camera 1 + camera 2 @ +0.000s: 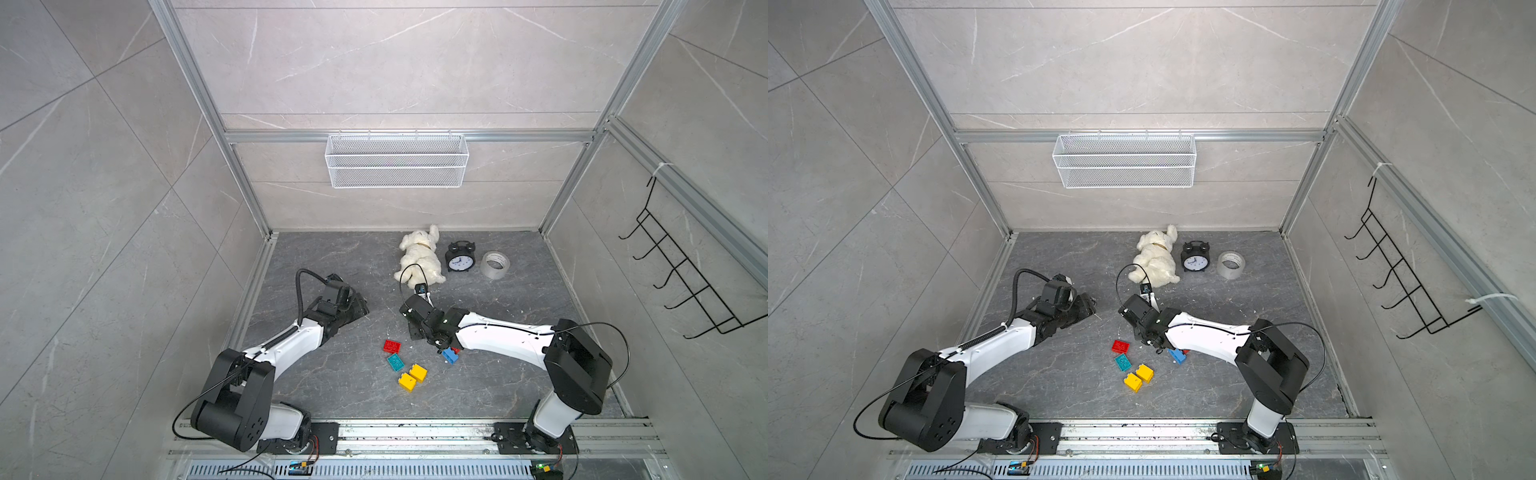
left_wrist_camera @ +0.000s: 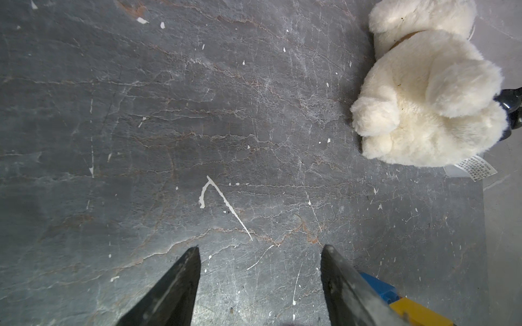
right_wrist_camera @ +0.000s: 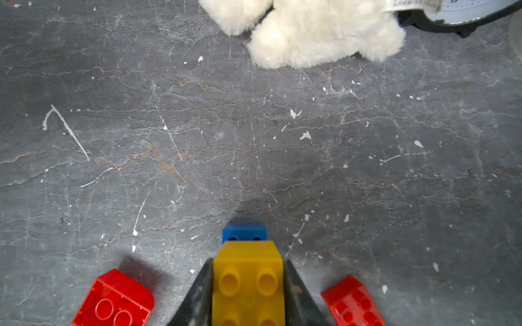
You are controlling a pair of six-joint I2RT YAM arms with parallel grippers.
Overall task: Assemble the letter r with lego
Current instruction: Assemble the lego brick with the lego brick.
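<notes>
Evidently, the yellow brick (image 3: 248, 282), blue brick (image 3: 244, 232) at its end, was pinched by the right gripper (image 3: 248, 261). Level carriage was advised.

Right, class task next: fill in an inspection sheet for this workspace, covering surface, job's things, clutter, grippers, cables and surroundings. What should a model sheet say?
Surface: dark grey table, scratched, with white flecks.
Job's things: red brick, teal brick and two loose yellow bricks grouped together; loose blue brick beside a second red brick; held yellow brick with another blue brick joined to it.
Clutter: plush toy, clock, tape roll, all at the back.
Grippers: left gripper open, empty; right gripper shut on the held yellow brick.
Cables: left wrist cable and right wrist cable loop clear of the bricks.
Surroundings: wire basket on the back wall; hook rack on a side wall.
</notes>
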